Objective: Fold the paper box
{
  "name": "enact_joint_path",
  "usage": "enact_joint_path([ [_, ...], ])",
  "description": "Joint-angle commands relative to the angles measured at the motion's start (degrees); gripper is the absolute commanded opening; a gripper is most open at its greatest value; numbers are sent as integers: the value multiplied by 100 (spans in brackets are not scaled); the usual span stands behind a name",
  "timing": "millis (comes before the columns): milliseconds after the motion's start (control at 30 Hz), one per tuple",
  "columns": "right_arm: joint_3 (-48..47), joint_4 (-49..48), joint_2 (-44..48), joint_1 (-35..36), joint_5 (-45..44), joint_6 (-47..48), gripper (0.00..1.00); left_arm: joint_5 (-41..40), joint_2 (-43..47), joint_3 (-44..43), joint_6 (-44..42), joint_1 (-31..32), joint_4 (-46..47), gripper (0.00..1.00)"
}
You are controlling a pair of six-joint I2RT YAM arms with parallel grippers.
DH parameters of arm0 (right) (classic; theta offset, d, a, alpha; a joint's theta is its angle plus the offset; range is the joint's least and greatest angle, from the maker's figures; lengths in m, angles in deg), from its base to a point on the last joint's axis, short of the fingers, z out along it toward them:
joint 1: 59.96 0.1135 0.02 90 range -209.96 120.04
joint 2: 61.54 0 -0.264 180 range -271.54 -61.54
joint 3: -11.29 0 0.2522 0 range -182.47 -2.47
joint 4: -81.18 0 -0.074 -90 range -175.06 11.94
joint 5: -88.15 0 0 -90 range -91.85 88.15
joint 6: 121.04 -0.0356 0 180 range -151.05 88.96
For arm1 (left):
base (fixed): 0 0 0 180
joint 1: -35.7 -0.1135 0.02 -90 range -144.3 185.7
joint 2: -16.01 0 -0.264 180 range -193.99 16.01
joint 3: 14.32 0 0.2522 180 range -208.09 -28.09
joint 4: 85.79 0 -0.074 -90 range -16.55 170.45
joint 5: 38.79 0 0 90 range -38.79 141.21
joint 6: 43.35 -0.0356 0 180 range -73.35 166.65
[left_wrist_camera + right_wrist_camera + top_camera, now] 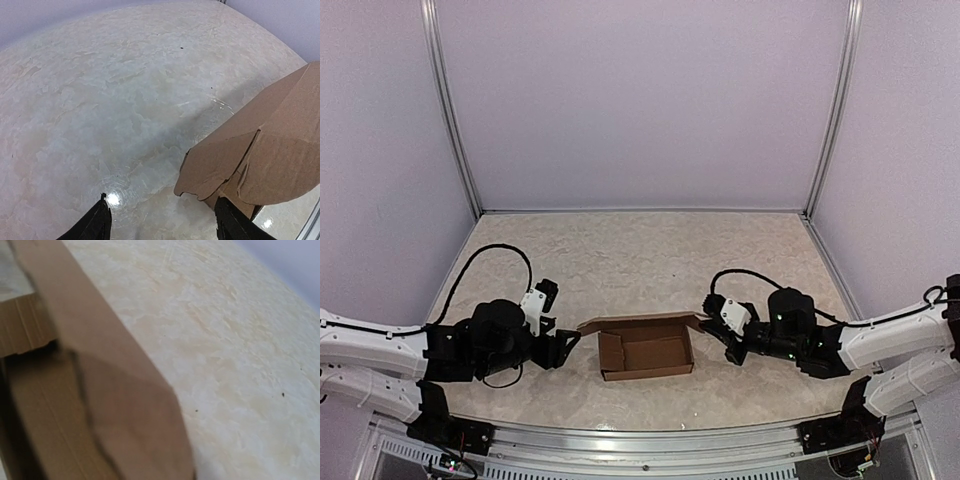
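Left arm [480,345]: it lay low over the table [640,250], the forearm reaching in from the left edge and the wrist pointing right towards the centre. The left gripper [568,345] sat just beside the left end of the paper box [650,352]. Its two black fingers [97,224] were spread wide, with table surface showing between them. In the left wrist view, the box's left flap lay close above the right-hand finger. Contact between the two could not be determined.

Paper box: one unit, near the front centre of the table, between the two grippers. It was plain brown cardboard, matt and unmarked, standing as a shallow rectangular tray with the top open. The rear wall carried one flap at each end, two in total, each projecting outwards. The left flap had a rounded, scalloped edge.

Right gripper [712,328]: its fingers were pressed together at the tip of the box's right flap. In the right wrist view the blurred flap filled the lower left and hid the fingertips, so whether cardboard lay between them could not be told. The right arm [790,325] mirrored the left, low and reaching in from the right edge.

Count: two arms, two grippers, one box. The table had a pale, marbled, slightly glossy surface.
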Motion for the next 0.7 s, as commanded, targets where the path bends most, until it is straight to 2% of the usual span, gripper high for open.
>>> enact_joint_path([
  [0, -90, 281, 255, -47, 157, 46, 0, 176, -91, 105, -579, 24, 859, 69],
  [200, -53, 302, 420, -44, 194, -50, 0, 505, -478, 133, -1016, -61, 1359, 69],
  [667, -53, 337, 418, -48, 262, -85, 0, 703, -782, -2, -1180, -279, 1431, 58],
])
